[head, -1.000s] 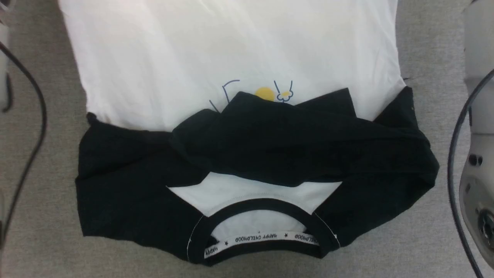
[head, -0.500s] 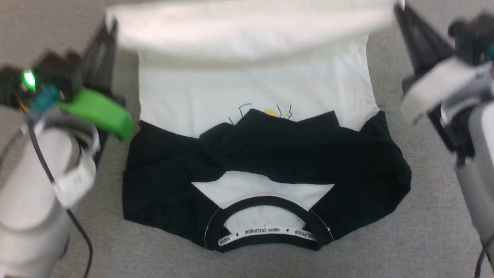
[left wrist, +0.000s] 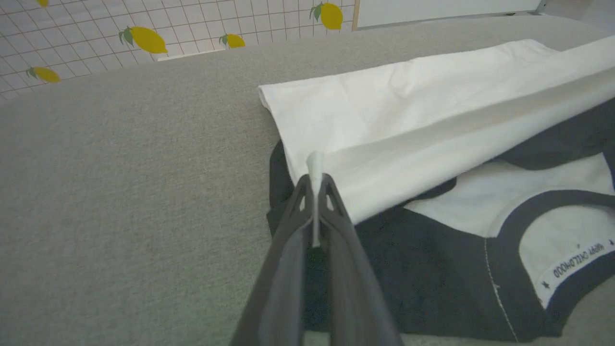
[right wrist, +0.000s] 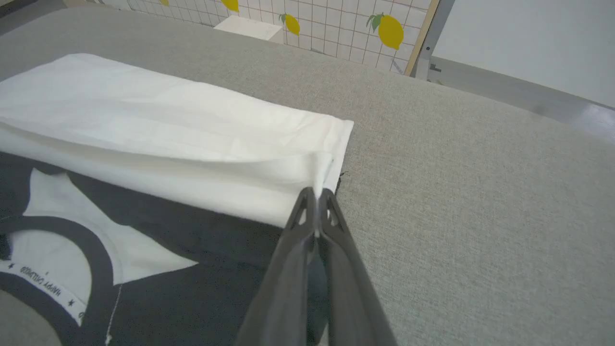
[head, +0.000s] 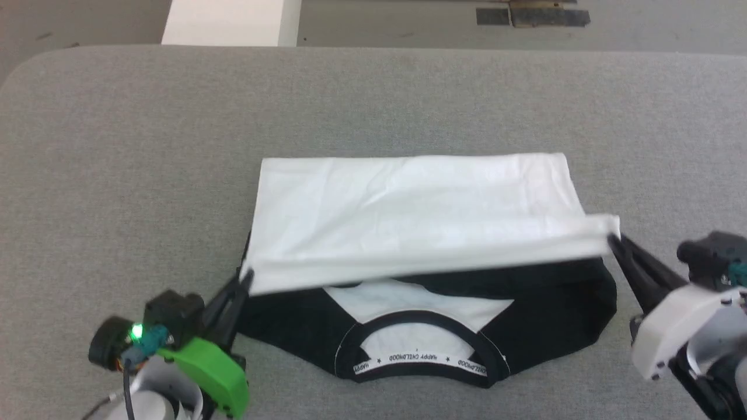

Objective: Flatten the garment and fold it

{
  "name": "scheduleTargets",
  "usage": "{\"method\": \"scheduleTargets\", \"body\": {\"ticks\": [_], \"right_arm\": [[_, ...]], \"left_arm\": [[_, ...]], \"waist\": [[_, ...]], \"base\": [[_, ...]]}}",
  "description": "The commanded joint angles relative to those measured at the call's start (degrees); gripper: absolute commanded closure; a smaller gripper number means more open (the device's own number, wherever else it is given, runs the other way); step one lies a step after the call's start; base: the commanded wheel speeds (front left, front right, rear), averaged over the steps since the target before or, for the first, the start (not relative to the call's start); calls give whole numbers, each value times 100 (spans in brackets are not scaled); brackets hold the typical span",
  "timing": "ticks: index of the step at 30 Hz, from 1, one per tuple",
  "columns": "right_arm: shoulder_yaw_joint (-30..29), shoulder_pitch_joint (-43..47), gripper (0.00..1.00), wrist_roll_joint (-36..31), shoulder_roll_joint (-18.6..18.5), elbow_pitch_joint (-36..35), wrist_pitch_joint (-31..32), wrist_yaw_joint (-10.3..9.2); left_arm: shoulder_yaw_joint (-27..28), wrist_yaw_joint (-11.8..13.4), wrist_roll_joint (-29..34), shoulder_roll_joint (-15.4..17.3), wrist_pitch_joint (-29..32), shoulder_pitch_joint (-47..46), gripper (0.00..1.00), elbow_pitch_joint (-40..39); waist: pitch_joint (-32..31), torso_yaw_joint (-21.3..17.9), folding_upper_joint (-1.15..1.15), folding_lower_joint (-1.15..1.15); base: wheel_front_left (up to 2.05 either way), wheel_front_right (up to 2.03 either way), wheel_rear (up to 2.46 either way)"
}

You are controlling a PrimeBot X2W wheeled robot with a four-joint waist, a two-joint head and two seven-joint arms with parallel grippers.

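Nearest me: black collar (head: 420, 319) of the garment (head: 408, 198), flat on the grey counter (head: 117, 146), black sleeves (head: 280, 315) folded inward. My left jaws clenched on the white hem's left corner, right jaws on its right corner (both pinches plain in the wrist views). The hem runs stretched between them across the sleeves; white body doubled over behind. Farthest: lemon-print tiled wall (left wrist: 86, 29).

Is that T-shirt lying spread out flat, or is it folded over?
Partly folded: the white lower part of the garment is doubled back toward the collar, corners pinched in the left gripper and right gripper.
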Motion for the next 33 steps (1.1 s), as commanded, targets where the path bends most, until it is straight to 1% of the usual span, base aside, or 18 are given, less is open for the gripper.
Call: {"method": "scheduleTargets", "body": {"ticks": [1, 4, 7, 11, 13, 14, 15, 16, 20, 23, 25, 28, 30, 33], "right_arm": [[-89, 201, 100, -35, 48, -57, 75, -10], [-234, 511, 100, -132, 98, -80, 180, -10], [-322, 801, 100, -170, 222, -56, 314, -10], [-357, 1064, 100, -245, 363, 9, 476, -10], [-393, 1169, 100, -281, 470, 80, 568, -10], [-410, 1208, 98, -282, 529, 117, 614, -10], [-413, 1259, 24, -279, 596, 164, 688, -10], [-391, 1303, 0, -279, 629, 192, 761, -10], [-533, 1475, 0, -271, 848, 217, 942, -10], [-719, 1593, 0, -267, 1011, 103, 958, -10], [-880, 1624, 0, -258, 1138, -5, 880, -10], [-1136, 1610, 0, -180, 1428, -193, 646, -10], [-1326, 1549, 0, -122, 1638, -282, 452, -10], [-1517, 1382, 0, -85, 1818, -293, 220, -10]], "left_arm": [[-33, -50, -117, 45, 13, 149, 100, 51], [-154, -119, -174, 31, 47, 323, 100, 163], [-256, -151, -218, -20, 70, 446, 100, 282], [-335, -316, -261, -46, -40, 479, 100, 649], [-358, -346, -323, -120, -52, 491, 100, 813], [-364, -346, -345, -143, -45, 494, 82, 884], [-371, -346, -373, -167, -28, 501, 8, 969], [-369, -348, -404, -187, -22, 506, 0, 1030], [-274, -289, -513, -263, -152, 536, 0, 1192], [-106, -169, -607, -327, -369, 575, 0, 1180], [75, -28, -642, -397, -580, 590, 0, 1107], [412, 219, -599, -555, -807, 603, 0, 922], [623, 340, -472, -675, -865, 595, 0, 765], [1060, 464, -148, -976, -883, 498, 0, 406]], "waist": [[-90, 62, 0, 1], [-122, 78, 0, 1], [-133, 101, 0, 1], [-133, 120, 0, 1], [-142, 127, 0, 1], [-148, 128, 0, 1], [-162, 129, 0, 1], [-174, 130, 0, 1], [-268, 134, 0, 1], [-357, 154, 0, 1], [-425, 175, 0, 1], [-523, 215, 0, 1], [-572, 244, 0, 1], [-607, 310, 0, 1]], "base": [[0, 0, 0], [0, 0, 0], [0, 0, 0], [0, 0, 0], [0, 0, 0], [0, 0, 0], [0, 0, 0], [0, 0, 0], [0, 0, 0], [0, 0, 0], [0, 0, 0], [0, 0, 0], [0, 0, 0], [0, 0, 0]]}}
